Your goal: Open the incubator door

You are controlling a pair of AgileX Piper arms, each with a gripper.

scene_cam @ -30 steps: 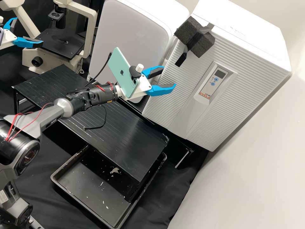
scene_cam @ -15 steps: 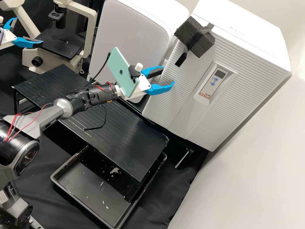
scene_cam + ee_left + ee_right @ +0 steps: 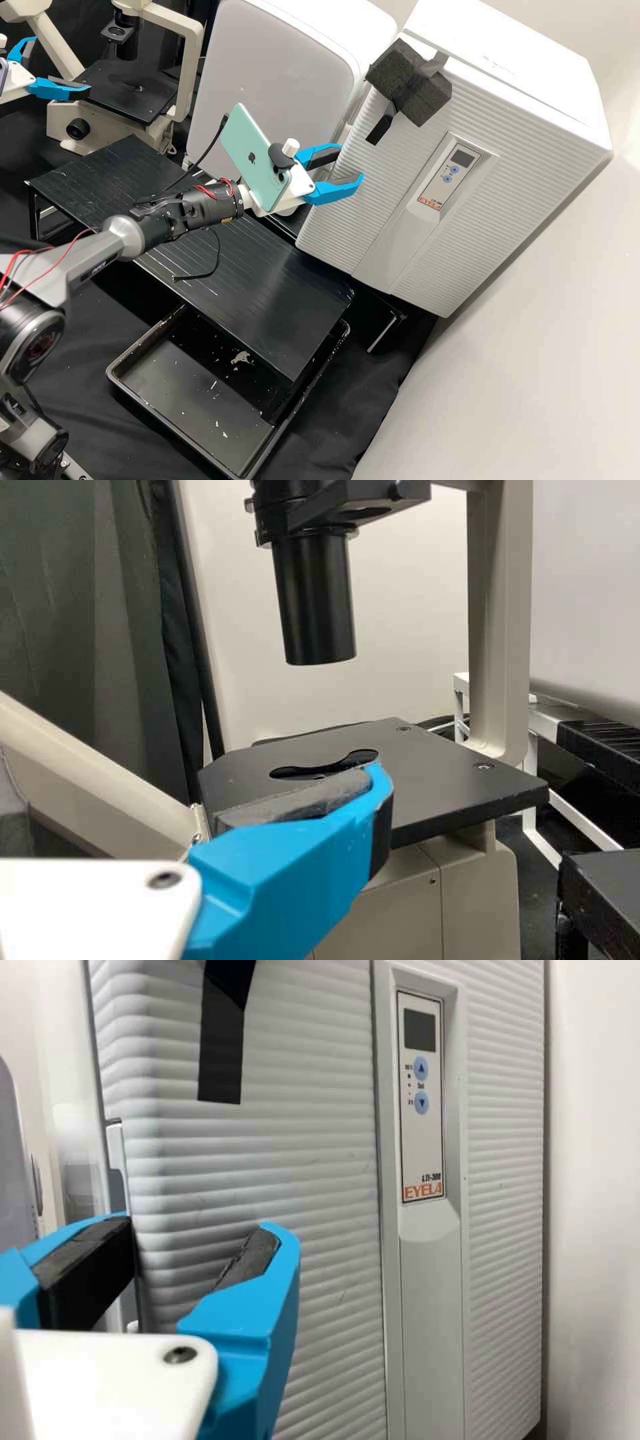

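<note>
1. Right tool (image 3: 351,162): two smooth, bright blue plastic fingers, angular, lined with dark, rough-looking pads, spread apart. One lies by the side edge of the incubator door, the other before its face; contact cannot be told.
2. Phone, mint green, flat, rounded corners (image 3: 250,157): clamped above the right tool's white plastic mount.
3. Incubator door, white, finely ribbed across (image 3: 473,220): on the boxy white incubator (image 3: 527,73). Smooth upright centre band; control panel (image 3: 448,175) with dark display and two round blue buttons.
4. Foam block, dark grey, porous, rectangular (image 3: 427,97): fixed with black tape at the door's upper corner.
5. Cabinet, white, smooth, round-cornered (image 3: 280,87): beside the incubator.
6. Left tool (image 3: 61,65): matching blue fingers, spread, before a cream microscope (image 3: 100,127) with flat black stage.
7. Changes: door, panel and foam block have shifted slightly, the door swinging a little out from the body; the right arm has drawn back with its phone.
8. Tray, black plastic, shallow, rectangular, raised rim (image 3: 187,400): holds scattered pale flakes and one larger pale patch (image 3: 241,358); partly under a low black grooved stand (image 3: 220,267).
</note>
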